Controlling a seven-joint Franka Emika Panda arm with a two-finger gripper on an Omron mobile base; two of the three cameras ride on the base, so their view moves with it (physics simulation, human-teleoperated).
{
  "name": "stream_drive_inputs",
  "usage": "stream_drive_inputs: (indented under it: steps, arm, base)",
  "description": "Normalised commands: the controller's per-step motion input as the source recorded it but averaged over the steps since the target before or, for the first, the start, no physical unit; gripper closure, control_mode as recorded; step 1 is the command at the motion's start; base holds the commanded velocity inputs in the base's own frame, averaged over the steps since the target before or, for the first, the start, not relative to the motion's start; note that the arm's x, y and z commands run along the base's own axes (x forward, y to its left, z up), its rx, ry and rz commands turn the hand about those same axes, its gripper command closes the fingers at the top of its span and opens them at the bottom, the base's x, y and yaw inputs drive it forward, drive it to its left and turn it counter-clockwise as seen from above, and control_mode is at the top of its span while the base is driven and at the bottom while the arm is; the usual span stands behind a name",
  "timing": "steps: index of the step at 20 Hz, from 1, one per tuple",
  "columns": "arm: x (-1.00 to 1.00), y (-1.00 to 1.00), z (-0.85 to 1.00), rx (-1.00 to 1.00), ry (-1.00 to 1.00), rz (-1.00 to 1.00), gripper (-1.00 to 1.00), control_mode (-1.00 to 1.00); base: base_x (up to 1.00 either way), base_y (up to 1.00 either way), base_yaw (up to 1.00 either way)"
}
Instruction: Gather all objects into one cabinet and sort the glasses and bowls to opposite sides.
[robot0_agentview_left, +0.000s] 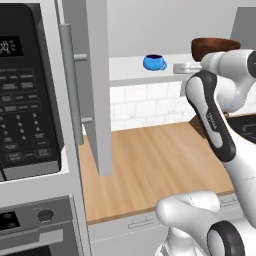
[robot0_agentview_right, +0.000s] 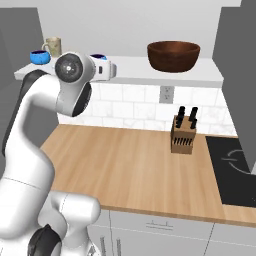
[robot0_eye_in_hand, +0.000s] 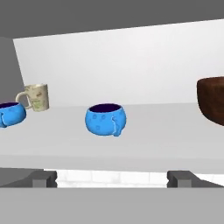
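Right now my end effector (robot0_eye_in_hand: 112, 178) is spread wide with nothing between its fingertips (robot0_eye_in_hand: 43, 178), level with the front edge of the cabinet (robot0_agentview_left: 95, 90) shelf (robot0_eye_in_hand: 144, 144) and apart from everything on it.

Straight ahead in the hand view sits a blue cup (robot0_eye_in_hand: 105, 119) with a dark inside, standing upright on the white shelf floor, its handle turned toward me and slightly right. Well to its left stands a second blue cup (robot0_eye_in_hand: 11, 114), cut off by the edge of the view, and just behind that one, near the pale back wall, is the cream mug (robot0_eye_in_hand: 36, 97) with its handle pointing left. A faint greenish mark shows on the mug's side, too small to read. At the far right of the shelf rests the big brown bowl (robot0_eye_in_hand: 212, 101), upright and well apart from the cups.

From the right base view the bowl (robot0_agentview_right: 173, 55) sits alone on the right part of the shelf. Below it a knife block (robot0_agentview_right: 183, 134) stands on the wooden countertop (robot0_agentview_right: 130, 165). In the left base view a microwave (robot0_agentview_left: 27, 95) shows lit digits and rows of buttons, all too blurred to read.
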Motion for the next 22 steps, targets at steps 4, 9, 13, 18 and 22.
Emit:
stream_drive_inputs:
  steps: [4,9,13,18,22]
  arm:
    - [0.12,0.0,0.0,0.0,0.0,0.0,-1.0,-1.0]
    - [0.2,0.0,0.0,0.0,0.0,0.0,-1.0,-1.0]
    - [0.22,0.0,0.0,0.0,0.0,0.0,-1.0,-1.0]
    - [0.17,0.0,0.0,0.0,0.0,0.0,-1.0,-1.0]
    - [0.11,0.0,0.0,0.0,0.0,0.0,-1.0,-1.0]
  base:
    - [0.0,0.0,0.0]
    - [0.0,0.0,0.0]
    - [0.0,0.0,0.0]
    - [0.0,0.0,0.0]
    - [0.0,0.0,0.0]
